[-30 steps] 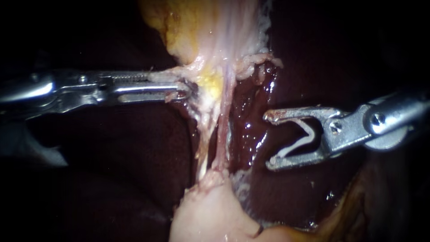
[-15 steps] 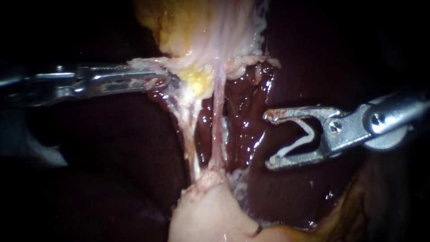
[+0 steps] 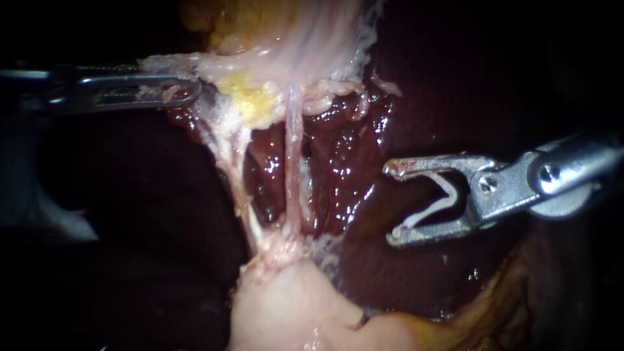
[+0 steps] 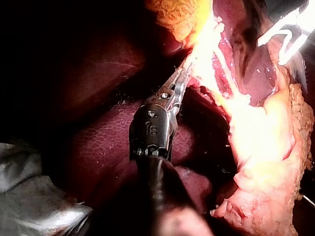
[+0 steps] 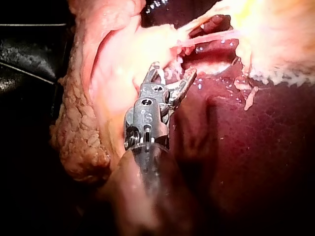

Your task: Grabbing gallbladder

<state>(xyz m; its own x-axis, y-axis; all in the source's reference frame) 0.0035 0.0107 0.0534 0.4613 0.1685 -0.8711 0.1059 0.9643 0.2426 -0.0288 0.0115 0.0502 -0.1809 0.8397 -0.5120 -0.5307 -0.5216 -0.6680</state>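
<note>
The left instrument (image 3: 187, 91) had its jaws closed on the pale edge of the gallbladder (image 3: 305, 45). The gallbladder hung from the top of the endoscope view, its length running down into two thin tubes (image 3: 292, 162) stretched over the dark liver (image 3: 344, 162). It lay straight ahead of the left jaws — in contact — and looked pulled taut toward that side. The right instrument (image 3: 392, 205) stood well apart, lower, beside the tubes — jaws wide, with a white clip (image 3: 432, 207) braced between both.
</note>
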